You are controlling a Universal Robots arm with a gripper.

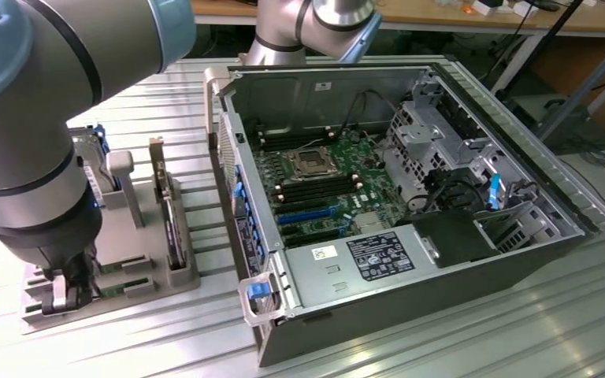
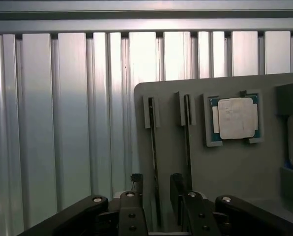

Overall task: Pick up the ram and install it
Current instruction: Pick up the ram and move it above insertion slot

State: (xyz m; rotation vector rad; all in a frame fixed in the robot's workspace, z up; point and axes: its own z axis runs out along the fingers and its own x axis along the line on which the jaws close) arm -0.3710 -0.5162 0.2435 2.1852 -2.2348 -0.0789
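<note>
Showing in the exterior view: the arm [image 1: 29,157] is seen bent over a gray holder [image 1: 139,283] on the slatted bench [image 1: 439,339], beside an open computer case [image 1: 324,87].
Hidden there: part of the holder is covered by the arm.
Wrist view: the ram [image 2: 153,142] is seen edge-on in its slot, beside a second stick [image 2: 187,137] and a processor chip [image 2: 233,118].
Jaws: held open, one either side of the ram, not clamped on it.

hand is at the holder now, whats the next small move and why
Probably lower the hand a bit more before closing. Its fingers sit apart on either side of one ram stick in the gray holder, with gaps showing, so it is lined up but not gripped.
</note>
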